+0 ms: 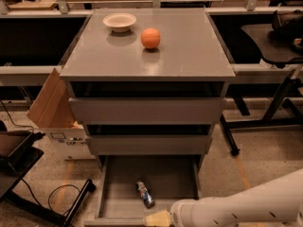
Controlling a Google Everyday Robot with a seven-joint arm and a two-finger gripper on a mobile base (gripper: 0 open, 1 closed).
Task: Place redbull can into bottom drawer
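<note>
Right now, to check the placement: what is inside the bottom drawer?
Only the redbull can, lying on the bottom drawer floor. The gripper, at the drawer's front edge, hides part of it.
</note>
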